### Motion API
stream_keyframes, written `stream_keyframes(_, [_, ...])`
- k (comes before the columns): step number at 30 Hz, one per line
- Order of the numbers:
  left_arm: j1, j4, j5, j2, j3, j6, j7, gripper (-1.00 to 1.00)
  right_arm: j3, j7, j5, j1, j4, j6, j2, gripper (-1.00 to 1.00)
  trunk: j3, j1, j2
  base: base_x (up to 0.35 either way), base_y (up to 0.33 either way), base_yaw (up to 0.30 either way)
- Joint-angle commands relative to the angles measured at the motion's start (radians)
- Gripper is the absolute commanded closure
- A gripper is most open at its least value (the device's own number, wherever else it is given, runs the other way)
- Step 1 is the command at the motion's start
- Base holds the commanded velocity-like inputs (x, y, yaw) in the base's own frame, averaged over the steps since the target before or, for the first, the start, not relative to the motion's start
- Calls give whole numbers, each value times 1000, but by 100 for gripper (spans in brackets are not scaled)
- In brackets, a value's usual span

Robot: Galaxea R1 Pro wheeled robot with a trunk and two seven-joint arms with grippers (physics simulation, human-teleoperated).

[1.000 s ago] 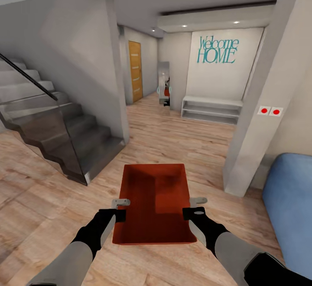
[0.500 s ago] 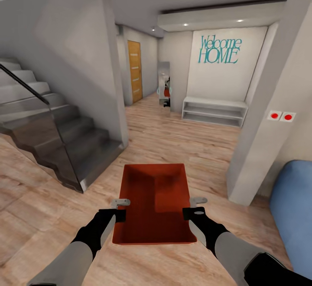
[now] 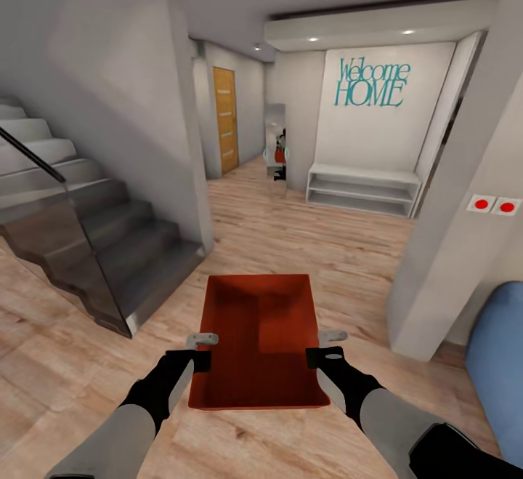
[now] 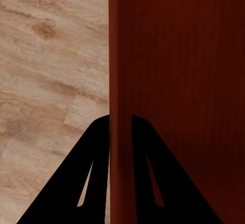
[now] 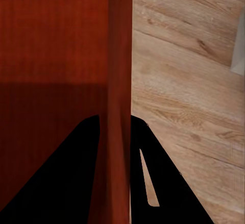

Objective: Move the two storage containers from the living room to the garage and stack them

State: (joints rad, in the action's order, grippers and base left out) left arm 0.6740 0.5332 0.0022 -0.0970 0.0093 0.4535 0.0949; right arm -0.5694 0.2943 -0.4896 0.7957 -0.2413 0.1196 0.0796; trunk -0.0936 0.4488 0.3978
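Between my grippers: I hold one storage container (image 3: 259,341), open side up, above the wood plank floor (image 3: 58,333).
Left gripper (image 3: 202,349): clamped on the container's left wall; in the left wrist view the fingers (image 4: 71,183) straddle the wall (image 4: 120,81).
Right gripper (image 3: 324,347): clamped on the right wall, fingers (image 5: 66,178) on either side of it.
Hidden: the container's underside is hidden, and I can make out only one bin.
Ahead of the grippers: staircase (image 3: 87,239) to the left, wooden door (image 3: 226,119) down the hall, "Welcome HOME" lettering (image 3: 372,83), white bench (image 3: 363,190).
Cut off: blue sofa (image 3: 497,363) by the right edge.
Change: I have moved forward; stairs slid further left, sofa further right. Grip unchanged.
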Motion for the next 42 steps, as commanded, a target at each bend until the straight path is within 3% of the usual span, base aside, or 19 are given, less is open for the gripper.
stream_keyframes(1, [1, 4, -33, -1, 5, -59, 9, 100, -12, 6, -26, 0, 0, 6, 0, 100, -2, 1, 2, 322, 0, 0])
stream_keyframes(42, [1, 3, -33, -1, 6, -58, 9, 100, -12, 6, -26, 0, 0, 6, 0, 100, -2, 1, 2, 322, 0, 0])
